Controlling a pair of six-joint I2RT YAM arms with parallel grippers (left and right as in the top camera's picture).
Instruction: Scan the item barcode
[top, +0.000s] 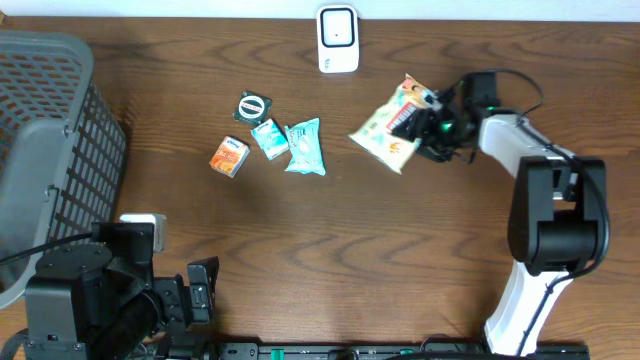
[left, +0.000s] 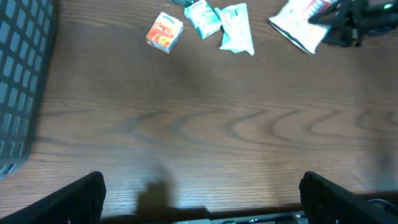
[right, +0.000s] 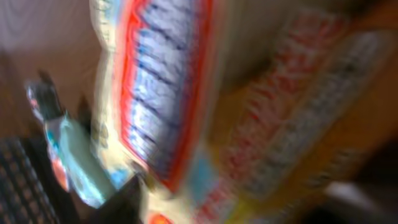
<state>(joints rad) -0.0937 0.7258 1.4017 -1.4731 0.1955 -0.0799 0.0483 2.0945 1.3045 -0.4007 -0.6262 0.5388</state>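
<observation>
- Wood table (top: 300, 230), white scanner (top: 338, 38) at far edge, centre.
- Snack bag (top: 385, 130) lies right of scanner, right gripper (top: 428, 125) at its right edge.
- I can't tell if right jaws are clamped: wrist view blurred, bag fills it.
- Left gripper (left: 202, 186) spread wide over bare wood, low left of table.

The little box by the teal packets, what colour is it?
The little box is mostly orange; the left wrist view shows it best.
</observation>
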